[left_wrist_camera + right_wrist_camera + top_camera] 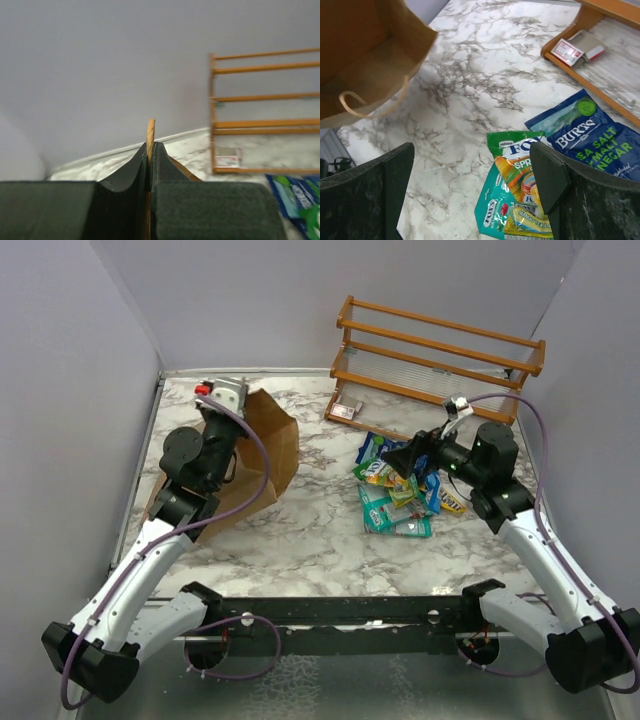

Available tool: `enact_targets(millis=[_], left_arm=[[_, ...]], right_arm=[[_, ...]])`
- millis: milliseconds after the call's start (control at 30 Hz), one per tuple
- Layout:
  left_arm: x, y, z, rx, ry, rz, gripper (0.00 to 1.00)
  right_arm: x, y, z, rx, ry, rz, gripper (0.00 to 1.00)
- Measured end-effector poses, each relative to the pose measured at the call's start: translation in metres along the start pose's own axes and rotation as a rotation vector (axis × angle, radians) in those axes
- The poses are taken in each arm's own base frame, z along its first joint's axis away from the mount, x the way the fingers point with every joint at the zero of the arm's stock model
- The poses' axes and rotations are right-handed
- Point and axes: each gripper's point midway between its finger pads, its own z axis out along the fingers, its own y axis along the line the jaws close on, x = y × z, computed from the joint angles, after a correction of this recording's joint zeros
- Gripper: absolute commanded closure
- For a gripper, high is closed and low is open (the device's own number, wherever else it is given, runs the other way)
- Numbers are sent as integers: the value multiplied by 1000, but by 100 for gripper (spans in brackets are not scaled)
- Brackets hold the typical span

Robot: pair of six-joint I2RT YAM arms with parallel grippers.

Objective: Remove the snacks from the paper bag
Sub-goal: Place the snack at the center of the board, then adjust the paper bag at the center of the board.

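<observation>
The brown paper bag (272,452) stands tilted at the left of the table. My left gripper (238,405) is shut on the bag's upper edge; in the left wrist view a strip of brown paper (150,131) sticks up between the closed jaws of that gripper (150,146). Several snacks (400,495) lie in a pile right of centre. My right gripper (405,462) hovers open just over them, holding nothing. In the right wrist view this gripper (471,155) frames a green packet (517,157), a teal one (492,210), a yellow one (532,222) and a blue one (592,137). The bag's mouth (365,55) faces this camera.
A wooden rack (440,355) stands at the back right. A small pale box (345,412) with a red mark lies at its left foot. Grey walls close in the table on the left, back and right. The bag's loop handle (370,109) hangs over the marble.
</observation>
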Motion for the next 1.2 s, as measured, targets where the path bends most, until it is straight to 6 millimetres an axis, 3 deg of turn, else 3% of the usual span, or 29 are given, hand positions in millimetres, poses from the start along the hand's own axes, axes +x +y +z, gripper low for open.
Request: enact_targets(millis=[100, 200, 267, 400, 500, 567, 833, 1000, 1200], left_arm=[[-4, -53, -5, 318, -45, 68, 100], [-3, -100, -29, 617, -90, 85, 100], [13, -122, -52, 779, -79, 76, 100], [76, -148, -112, 1015, 38, -4, 100], [109, -154, -151, 1105, 126, -70, 100], [115, -154, -167, 1134, 149, -97, 100], [95, -147, -192, 1147, 107, -146, 100], [82, -140, -184, 1083, 79, -132, 100], [31, -116, -145, 866, -18, -137, 100]], right_arm=[[1, 12, -2, -64, 20, -13, 1], [4, 22, -5, -120, 38, -20, 1], [4, 29, -8, -145, 38, -26, 1], [3, 38, -16, -184, 29, -40, 1], [11, 42, -17, -211, 49, -32, 1], [20, 41, -17, -216, 69, -19, 1], [25, 41, -17, -216, 79, -14, 1], [24, 41, -19, -215, 75, -17, 1], [24, 37, -22, -176, 69, -21, 1]])
